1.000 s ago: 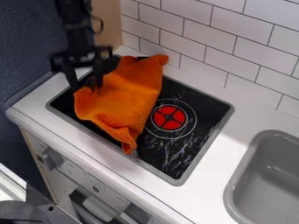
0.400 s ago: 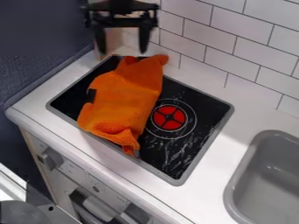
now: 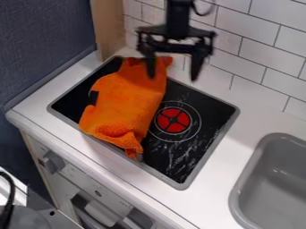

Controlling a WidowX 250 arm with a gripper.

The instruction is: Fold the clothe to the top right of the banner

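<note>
Cloth (image 3: 128, 100): orange, fuzzy, rumpled, lower edge bunched; lies across stovetop (image 3: 194, 154); tool (image 3: 173, 75): fingers spread

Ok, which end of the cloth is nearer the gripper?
The upper end, by the tiled wall, beside the gripper in view; the lower end reaches the stove's front rim.

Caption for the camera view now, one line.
Open-jawed black gripper above the upper end of a crumpled orange cloth draped over a black stovetop.

Cloth (image 3: 126, 105) on cooktop (image 3: 200, 143), left of the burner (image 3: 173, 120), sink (image 3: 236, 197) to the right, wall (image 3: 248, 42) behind
</note>
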